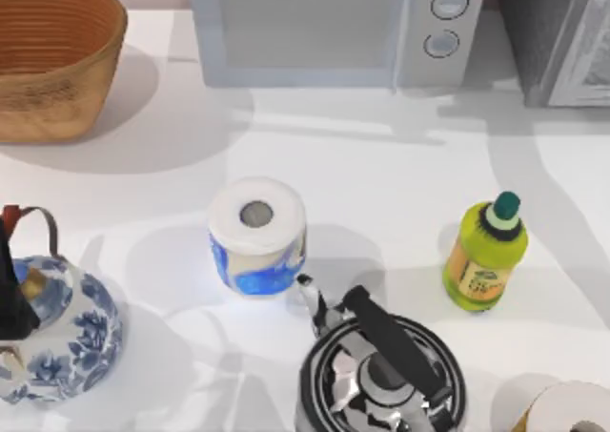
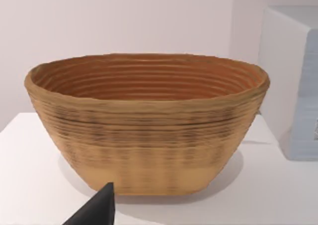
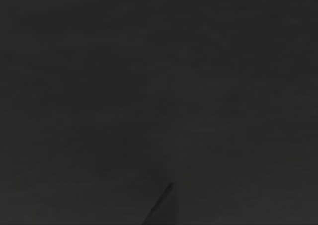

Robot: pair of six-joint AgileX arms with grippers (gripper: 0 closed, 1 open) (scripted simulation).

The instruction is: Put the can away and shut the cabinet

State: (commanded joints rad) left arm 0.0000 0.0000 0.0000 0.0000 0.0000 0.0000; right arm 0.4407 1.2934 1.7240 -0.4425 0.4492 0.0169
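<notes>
The cabinet (image 1: 536,31) is set far right, well apart from the left gripper (image 1: 11,294) at near left; the claw's state cannot be told.

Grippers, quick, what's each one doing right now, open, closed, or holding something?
Left gripper: at the top view's left edge by the blue-and-white teapot; cannot be told.
Right gripper: cannot be told; its wrist view is dark.

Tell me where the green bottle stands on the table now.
In the top view, the green bottle stands upright on the table's right side, just right of the steel kettle and well in front of the microwave.
</notes>
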